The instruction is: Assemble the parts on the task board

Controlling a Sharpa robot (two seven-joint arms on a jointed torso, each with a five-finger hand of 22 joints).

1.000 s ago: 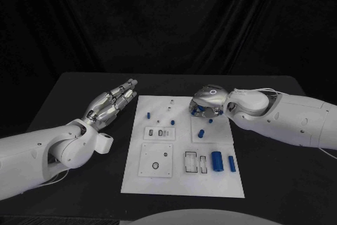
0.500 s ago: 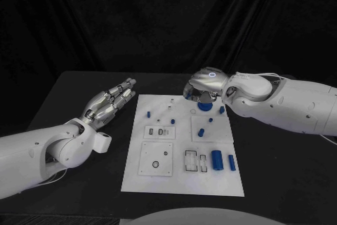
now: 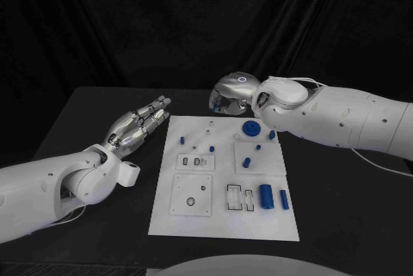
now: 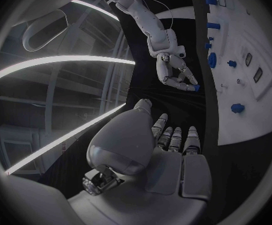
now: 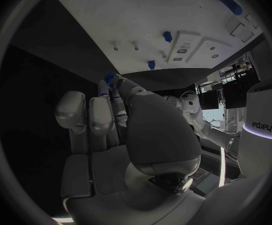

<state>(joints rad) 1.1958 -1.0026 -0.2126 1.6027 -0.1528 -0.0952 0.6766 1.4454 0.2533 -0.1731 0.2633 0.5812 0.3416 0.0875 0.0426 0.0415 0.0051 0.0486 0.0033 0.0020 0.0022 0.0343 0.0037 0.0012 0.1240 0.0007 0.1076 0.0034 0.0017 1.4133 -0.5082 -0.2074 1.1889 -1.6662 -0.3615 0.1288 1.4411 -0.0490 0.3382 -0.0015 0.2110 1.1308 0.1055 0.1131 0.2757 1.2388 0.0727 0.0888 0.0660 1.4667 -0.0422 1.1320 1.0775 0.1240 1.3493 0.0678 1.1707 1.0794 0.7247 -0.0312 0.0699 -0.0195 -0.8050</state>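
Your right hand [image 3: 231, 98] rose past the far edge of the task board [image 3: 224, 225] while the left hand [image 3: 138, 125] hovered empty and spread, the blue gear [image 3: 249, 129] sat on the board, and the small blue part [image 5: 108, 77] pinched in its fingertips likely needed seating next.

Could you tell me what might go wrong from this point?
The right hand pinches a small blue part only at its fingertips, near the task board's far edge; it might slip and land on the black table. Coming down, the hand could knock the round blue part beside it.
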